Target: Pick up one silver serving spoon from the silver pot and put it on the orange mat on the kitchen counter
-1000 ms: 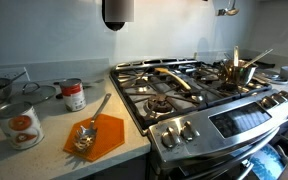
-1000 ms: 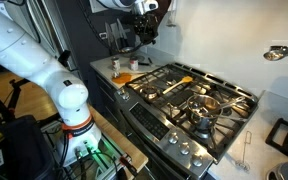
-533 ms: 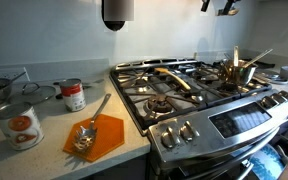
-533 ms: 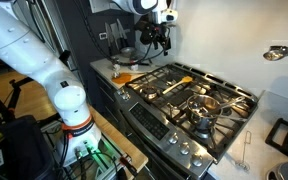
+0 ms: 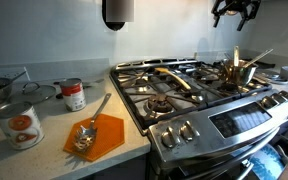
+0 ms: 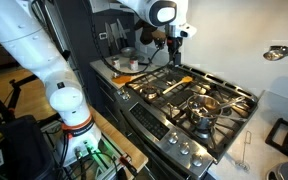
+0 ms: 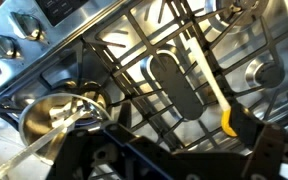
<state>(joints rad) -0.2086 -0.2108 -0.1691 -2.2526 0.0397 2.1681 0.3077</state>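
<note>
Finding one silver serving spoon lying across the orange mat, bowl resting on the mat and handle slanting off its far edge, on the pale tabletop just beside the stove. Seeing other spoons leaning in the silver pot on a far burner, well apart from the mat. Catching the gripper hanging high over the stove, fingers spreading open and gripping nothing.
</note>
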